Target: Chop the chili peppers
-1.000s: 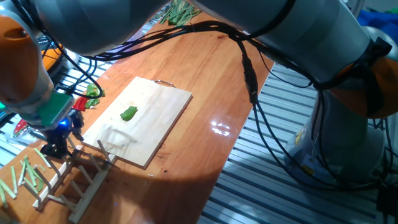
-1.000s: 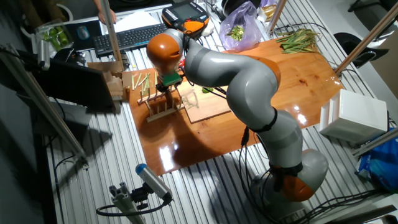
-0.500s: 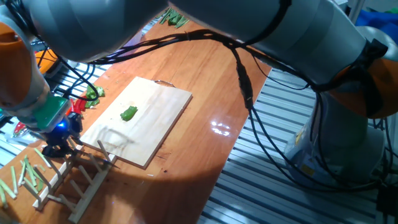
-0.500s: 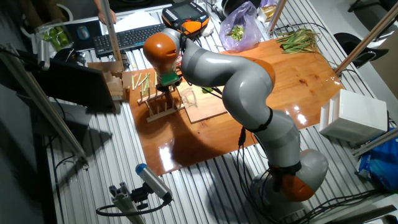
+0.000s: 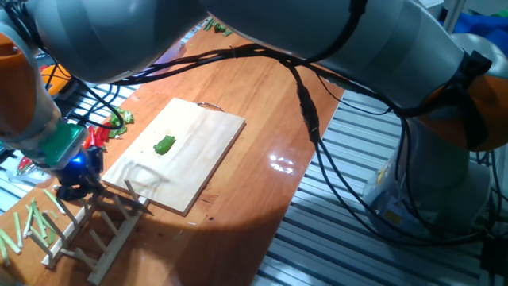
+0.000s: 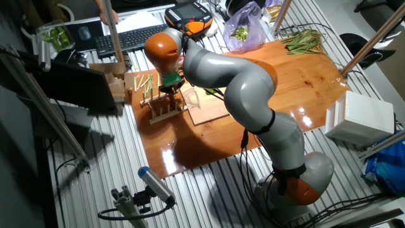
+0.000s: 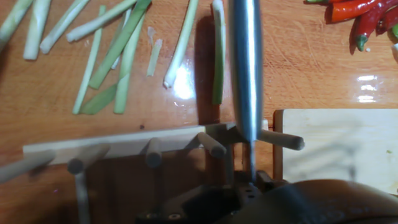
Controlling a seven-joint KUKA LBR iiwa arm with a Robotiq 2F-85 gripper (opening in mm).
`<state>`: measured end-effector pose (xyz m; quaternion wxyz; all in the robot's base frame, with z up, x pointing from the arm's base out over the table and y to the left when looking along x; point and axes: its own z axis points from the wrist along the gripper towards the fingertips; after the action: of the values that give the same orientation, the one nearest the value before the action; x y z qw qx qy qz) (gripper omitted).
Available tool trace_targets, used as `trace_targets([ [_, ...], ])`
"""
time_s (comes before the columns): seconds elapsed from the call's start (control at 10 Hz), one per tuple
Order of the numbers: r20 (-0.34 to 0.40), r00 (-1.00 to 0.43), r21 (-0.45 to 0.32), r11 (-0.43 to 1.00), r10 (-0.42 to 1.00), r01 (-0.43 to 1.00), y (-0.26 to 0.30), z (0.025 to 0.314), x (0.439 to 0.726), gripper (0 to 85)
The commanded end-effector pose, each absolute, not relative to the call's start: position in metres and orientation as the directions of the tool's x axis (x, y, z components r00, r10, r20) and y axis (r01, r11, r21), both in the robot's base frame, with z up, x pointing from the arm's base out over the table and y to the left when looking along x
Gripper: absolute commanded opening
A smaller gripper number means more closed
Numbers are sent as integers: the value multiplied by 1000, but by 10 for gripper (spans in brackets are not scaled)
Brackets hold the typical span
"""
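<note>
The gripper has barely moved from a second ago: it still sits over the near end of the wooden peg rack, while the board and the chili have not shifted. In the hand view a long shiny metal rod, possibly a knife seen edge-on, runs up from the gripper's base over the rack's pegs; the gripper appears closed around its lower end, though the fingertips themselves are hidden there. A small bright-green chili pepper lies alone on the wooden cutting board, near the middle of the board and well apart from the gripper. Slender red chilies rest on the table past the board's far corner. Pale-green stalk sticks are scattered on the wooden tabletop beyond the rack. In the other fixed view the arm arches over the board, the orange wrist joint above the rack. More green stalks lie at the table's far end beside a purple bag.
</note>
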<state>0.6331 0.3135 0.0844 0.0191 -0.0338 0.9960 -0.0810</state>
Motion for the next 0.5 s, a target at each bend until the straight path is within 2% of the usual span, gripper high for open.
trace_targets([
  [0.0,-36,-997,-172,983,-69,-61,313,84,633,0],
  [0.2,-43,-998,-176,983,-51,-43,311,86,633,0],
  [0.3,-20,-999,-149,988,-47,-43,309,91,635,0],
  [0.4,13,-999,-82,996,-35,-36,305,100,638,0],
])
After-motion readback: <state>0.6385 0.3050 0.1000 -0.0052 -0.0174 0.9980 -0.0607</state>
